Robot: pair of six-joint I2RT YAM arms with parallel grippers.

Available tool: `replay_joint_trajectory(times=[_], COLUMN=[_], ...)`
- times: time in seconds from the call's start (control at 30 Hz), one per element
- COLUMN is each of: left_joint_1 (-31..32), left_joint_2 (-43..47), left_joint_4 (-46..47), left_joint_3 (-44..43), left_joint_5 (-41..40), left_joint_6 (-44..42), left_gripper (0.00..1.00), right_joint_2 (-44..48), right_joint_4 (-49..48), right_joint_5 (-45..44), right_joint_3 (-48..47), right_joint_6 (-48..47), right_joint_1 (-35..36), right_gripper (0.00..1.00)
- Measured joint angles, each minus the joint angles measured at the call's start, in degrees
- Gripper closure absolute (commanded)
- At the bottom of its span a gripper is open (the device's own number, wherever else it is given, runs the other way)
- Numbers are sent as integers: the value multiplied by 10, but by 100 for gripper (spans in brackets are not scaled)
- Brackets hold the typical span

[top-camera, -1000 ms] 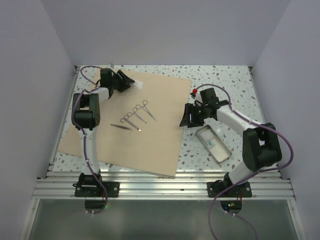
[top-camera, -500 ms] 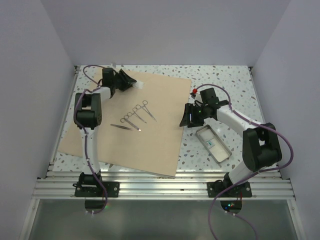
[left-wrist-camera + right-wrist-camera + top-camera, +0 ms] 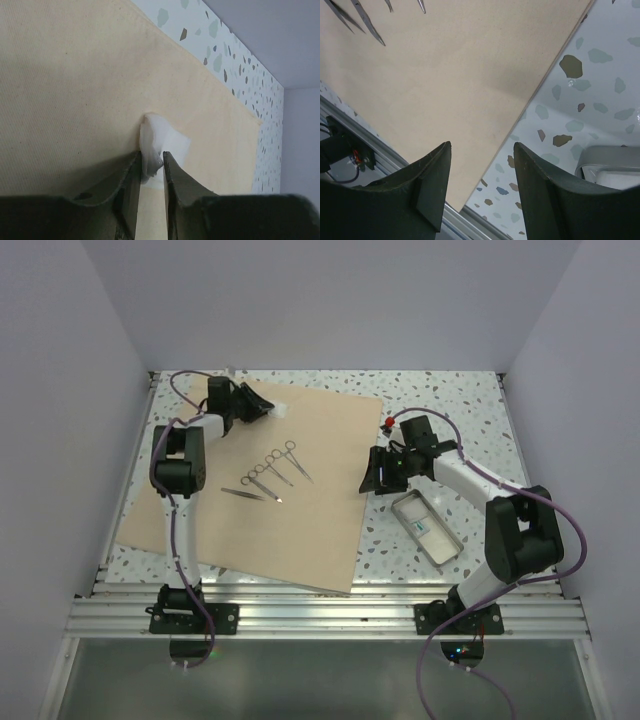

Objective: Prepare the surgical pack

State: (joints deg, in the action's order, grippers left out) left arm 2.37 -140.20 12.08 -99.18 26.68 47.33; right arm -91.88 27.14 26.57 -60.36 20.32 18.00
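Our left gripper (image 3: 151, 161) pinches a white gauze piece (image 3: 169, 142) on the tan wrap (image 3: 310, 500), upper left. We risk dragging the wrap along if the pinch catches it; our right gripper (image 3: 481, 175) gapes, empty.

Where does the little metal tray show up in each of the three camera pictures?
Top view: the metal tray lies right of centre, just right of the tan sheet.
Left wrist view: not in it.
Right wrist view: the metal tray's corner peeks in at the bottom right.
Shared landmark: the tan sheet, in all three.
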Motion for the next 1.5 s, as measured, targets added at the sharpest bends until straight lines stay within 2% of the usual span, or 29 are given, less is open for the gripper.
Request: replay_joint_trajectory(times=[0.13,0.27,0.43,0.57,0.73,0.8,1.0,1.17,1.37,1.5], left_joint_1=[0,0,0,1,10,21,108,139,146,146], left_joint_2=[-4,-8,-4,40,216,311,585,761,904,951], left_joint_4=[-7,-28,-58,-96,-143,-164,-196,-240,-277,-283], left_joint_3=[-5,-23,-56,-34,119,189,346,439,528,576], left_joint_5=[2,3,11,17,35,43,87,143,192,217], left_joint_6=[1,1,-11,-38,-89,-108,-148,-168,-172,-159], left_gripper=[80,100,100,100,100,100,100,100,100,100], right_joint_2=[0,0,0,0,2,6,39,92,133,130], right_joint_4=[0,0,7,14,22,24,19,8,-10,-8], right_joint_5=[0,0,0,0,16,36,144,240,322,340], right_joint_3=[0,0,-4,-20,-45,-51,-57,-66,-76,-85], right_joint_6=[0,0,0,0,1,0,-16,-33,-40,-49], right_joint_1=[0,0,0,0,2,5,33,61,105,153], right_gripper=[43,44,43,42,39,32,15,11,10,10])
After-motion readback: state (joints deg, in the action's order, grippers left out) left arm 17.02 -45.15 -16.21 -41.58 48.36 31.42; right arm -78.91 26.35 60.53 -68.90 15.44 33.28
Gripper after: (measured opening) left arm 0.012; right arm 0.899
